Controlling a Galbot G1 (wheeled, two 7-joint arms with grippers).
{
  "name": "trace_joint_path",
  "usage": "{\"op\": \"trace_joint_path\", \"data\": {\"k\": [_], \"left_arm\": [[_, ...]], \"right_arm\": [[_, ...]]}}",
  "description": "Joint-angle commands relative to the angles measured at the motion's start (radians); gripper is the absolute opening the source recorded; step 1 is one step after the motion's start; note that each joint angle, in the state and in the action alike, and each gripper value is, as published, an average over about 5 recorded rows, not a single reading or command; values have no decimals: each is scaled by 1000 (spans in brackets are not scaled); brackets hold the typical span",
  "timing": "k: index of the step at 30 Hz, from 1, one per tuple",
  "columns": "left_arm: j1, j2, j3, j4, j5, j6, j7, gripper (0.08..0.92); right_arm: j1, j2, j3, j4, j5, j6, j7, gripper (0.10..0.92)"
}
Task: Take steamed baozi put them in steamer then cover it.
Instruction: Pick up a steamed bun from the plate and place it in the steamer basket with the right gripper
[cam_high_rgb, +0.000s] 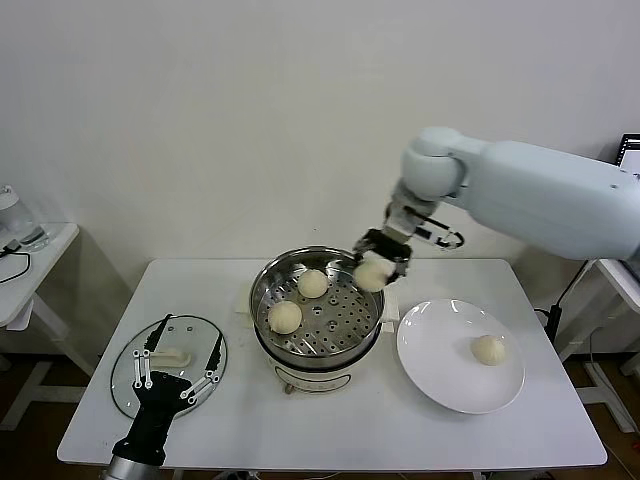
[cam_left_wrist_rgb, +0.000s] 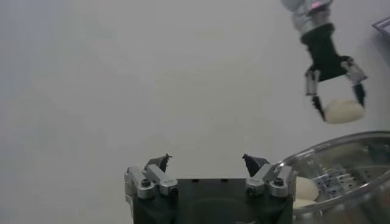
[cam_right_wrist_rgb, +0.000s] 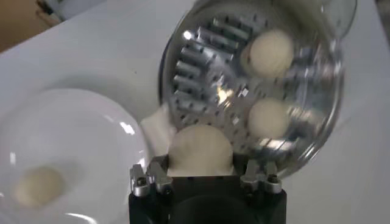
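Note:
The steel steamer (cam_high_rgb: 262, 290) stands mid-table with two steamed baozi (cam_high_rgb: 313, 283) (cam_high_rgb: 285, 317) on its perforated tray. My right gripper (cam_high_rgb: 376, 266) hangs over the steamer's far right rim, shut on a third baozi (cam_high_rgb: 371, 275); the right wrist view shows that bun (cam_right_wrist_rgb: 200, 150) between the jaws above the steamer (cam_right_wrist_rgb: 332, 109). A fourth baozi (cam_high_rgb: 489, 349) lies on the white plate (cam_high_rgb: 440, 375). The glass cover (cam_high_rgb: 128, 370) lies flat at the table's left. My left gripper (cam_high_rgb: 178, 371) is open well above the cover, nothing between its fingers.
The white plate sits right of the steamer, close to the table's right front edge. A small side table (cam_high_rgb: 30, 262) stands off to the left. The white wall is behind the table.

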Motion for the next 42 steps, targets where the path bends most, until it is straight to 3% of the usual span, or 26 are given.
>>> {"op": "trace_joint_path", "data": {"k": [1,23,29,35,42], "left_arm": [[2,-2,-1,-5,1,-4,-1,823],[-3,-15,-44,-12,-18,-1,-3,823],[-5,-15,-46,-10,-19,-2,-3,823],[-9,-15,-47,-7,-21,-3,-3,823],[-11,-11,-50,-5,-24,-7,0,823]], "right_arm": [[-17,135,-32,83,-120,154,18,704],[-171,109,-20,60,-262,210,34,700],[-188,124,-18,48,-280,213,48,728],[-192,126,18,42,-310,218,55,808],[-174,48,152,36,-190,149,-44,822]]}}
